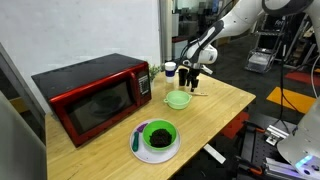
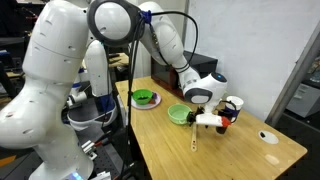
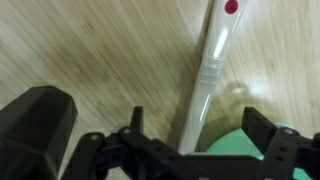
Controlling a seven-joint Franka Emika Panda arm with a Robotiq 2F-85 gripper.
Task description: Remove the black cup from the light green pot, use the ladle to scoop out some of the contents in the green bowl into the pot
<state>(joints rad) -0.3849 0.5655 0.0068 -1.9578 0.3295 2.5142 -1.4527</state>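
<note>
1. Progress, first step: nothing black is seen inside the light green pot (image 1: 178, 98) in either exterior view, so the cup removal is judged done. The black cup stands on the table beside the white cup. A dark shape at the lower left of the wrist view may be it.
2. Ladle (image 3: 210, 60): it lies flat on the table (image 1: 228, 100), just beside the pot, whose rim shows at the lower right of the wrist view. The handle is pale and marked with a red dot. It has not been lifted.
3. Gripper (image 3: 192, 128): it is positioned directly over the ladle handle. The fingers (image 3: 258, 132) are spread wide, one on each side of the handle, and nothing is pinched.
4. Green bowl (image 1: 158, 133): it rests on a white plate (image 1: 140, 150), well apart from the pot, with dark contents visible inside. No dark contents are seen in the pot, so no transfer is judged to have been made.
5. Remaining work: the ladle is to be gripped, carried to the green bowl, loaded, and emptied into the pot. The task is judged under halfway, with the ladle pickup as the step in hand.
</note>
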